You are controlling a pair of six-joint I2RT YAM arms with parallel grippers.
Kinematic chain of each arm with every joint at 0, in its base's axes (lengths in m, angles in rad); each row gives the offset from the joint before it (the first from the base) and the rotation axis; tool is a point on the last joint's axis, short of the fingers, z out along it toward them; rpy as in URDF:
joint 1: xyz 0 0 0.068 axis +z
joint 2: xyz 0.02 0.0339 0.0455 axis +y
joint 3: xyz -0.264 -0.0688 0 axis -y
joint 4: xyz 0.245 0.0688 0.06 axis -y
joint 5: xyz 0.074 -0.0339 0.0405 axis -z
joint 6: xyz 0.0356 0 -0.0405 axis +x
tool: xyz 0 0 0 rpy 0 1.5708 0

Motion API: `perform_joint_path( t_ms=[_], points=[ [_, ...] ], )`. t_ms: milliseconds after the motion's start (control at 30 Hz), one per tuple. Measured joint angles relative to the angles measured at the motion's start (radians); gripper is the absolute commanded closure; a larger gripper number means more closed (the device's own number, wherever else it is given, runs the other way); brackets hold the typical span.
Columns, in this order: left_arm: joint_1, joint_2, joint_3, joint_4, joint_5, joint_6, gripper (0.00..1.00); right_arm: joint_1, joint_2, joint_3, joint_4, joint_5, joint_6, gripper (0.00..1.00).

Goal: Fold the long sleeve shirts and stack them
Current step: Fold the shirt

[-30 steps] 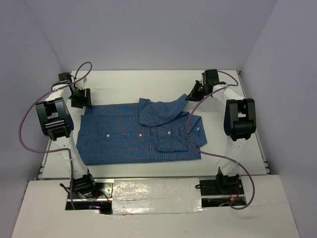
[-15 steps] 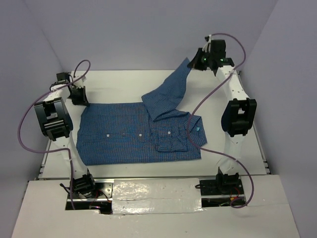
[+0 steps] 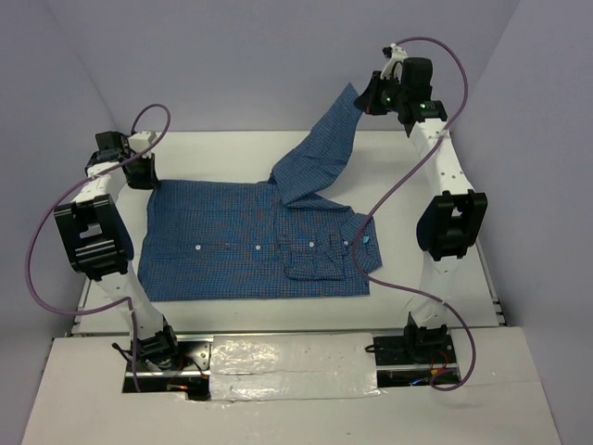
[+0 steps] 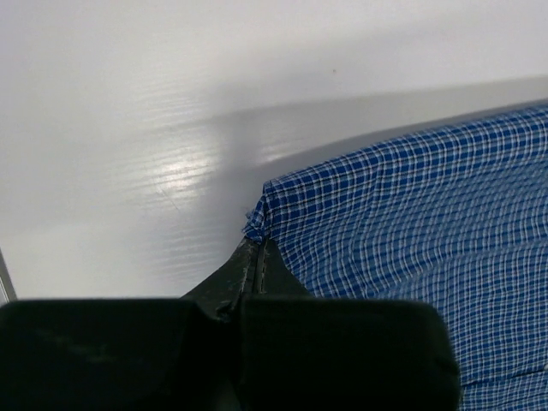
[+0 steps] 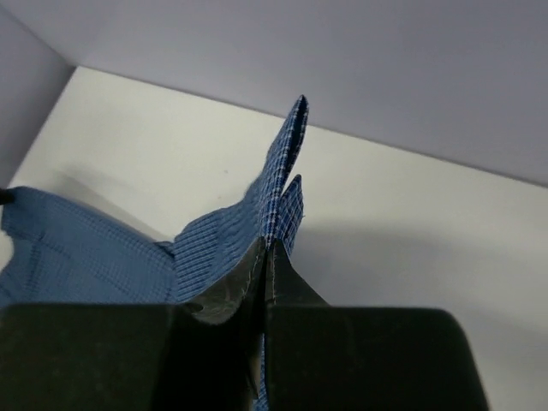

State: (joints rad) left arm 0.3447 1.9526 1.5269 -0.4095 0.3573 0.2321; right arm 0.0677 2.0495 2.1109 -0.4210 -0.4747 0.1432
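A blue finely checked long sleeve shirt (image 3: 246, 239) lies flat on the white table, buttons up, collar toward the right. My left gripper (image 3: 141, 174) is shut on the shirt's far left hem corner (image 4: 257, 224), raised a little above the table. High at the back right, my right gripper (image 3: 364, 100) is shut on a sleeve cuff (image 5: 287, 184). That sleeve (image 3: 320, 153) stretches up from the shirt's shoulder to the raised gripper. The other sleeve is folded across the chest (image 3: 315, 258).
Purple-grey walls close in the table (image 3: 232, 153) at the back and both sides. White table surface shows behind the shirt (image 4: 154, 128). Both arm bases (image 3: 153, 348) sit at the near edge, with purple cables looping beside them.
My right gripper has lifted the sleeve cuff high up and back, pulling the sleeve taut. My left gripper has shut on the hem corner and the shirt has shifted slightly left.
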Motion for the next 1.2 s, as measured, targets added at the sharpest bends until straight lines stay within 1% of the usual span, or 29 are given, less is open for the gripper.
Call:
perform_joint_path(
  t_ms=[100, 167, 333, 400, 567, 667, 733, 800, 833, 967, 1000, 1033, 1100, 1200],
  points=[
    [0.0, -0.008, -0.014, 0.0, -0.001, 0.018, 1.0, -0.006, 0.001, 0.076, -0.024, 0.052, -0.038, 1.0],
    [0.0, -0.008, -0.014, -0.002, 0.0, 0.028, 1.0, -0.016, -0.015, 0.126, 0.006, 0.06, -0.039, 1.0],
    [0.0, -0.009, -0.014, -0.005, 0.015, 0.03, 1.0, -0.027, -0.103, 0.144, 0.073, 0.035, -0.076, 1.0],
    [0.0, -0.013, -0.016, -0.005, 0.021, 0.032, 1.0, -0.005, -0.129, 0.13, 0.083, 0.026, -0.11, 1.0],
    [0.0, -0.047, -0.042, -0.012, 0.05, 0.083, 1.0, 0.121, -0.151, 0.079, 0.028, 0.01, -0.237, 1.0],
    [0.001, -0.106, -0.093, -0.013, 0.074, 0.15, 1.0, 0.194, -0.203, -0.032, -0.037, 0.008, -0.306, 1.0],
    [0.011, -0.183, -0.167, 0.002, 0.108, 0.224, 1.0, 0.23, -0.316, -0.207, -0.054, 0.006, -0.341, 1.0],
    [0.035, -0.274, -0.253, 0.011, 0.157, 0.297, 1.0, 0.238, -0.471, -0.396, -0.053, 0.018, -0.353, 1.0],
    [0.055, -0.329, -0.303, 0.022, 0.188, 0.349, 1.0, 0.235, -0.573, -0.503, -0.049, 0.023, -0.355, 1.0],
    [0.102, -0.464, -0.417, -0.006, 0.271, 0.555, 0.99, 0.239, -0.885, -0.722, -0.014, 0.023, -0.336, 1.0],
    [0.104, -0.477, -0.436, -0.027, 0.296, 0.615, 0.97, 0.255, -0.948, -0.763, -0.001, 0.018, -0.325, 1.0],
    [0.103, -0.483, -0.455, -0.05, 0.32, 0.67, 0.88, 0.279, -0.998, -0.806, 0.023, 0.013, -0.315, 1.0],
    [0.101, -0.484, -0.493, -0.092, 0.346, 0.753, 0.78, 0.328, -1.071, -0.869, 0.041, -0.011, -0.288, 1.0],
    [0.099, -0.484, -0.543, -0.158, 0.356, 0.839, 0.75, 0.365, -1.092, -0.949, 0.046, -0.045, -0.244, 1.0]
  ],
)
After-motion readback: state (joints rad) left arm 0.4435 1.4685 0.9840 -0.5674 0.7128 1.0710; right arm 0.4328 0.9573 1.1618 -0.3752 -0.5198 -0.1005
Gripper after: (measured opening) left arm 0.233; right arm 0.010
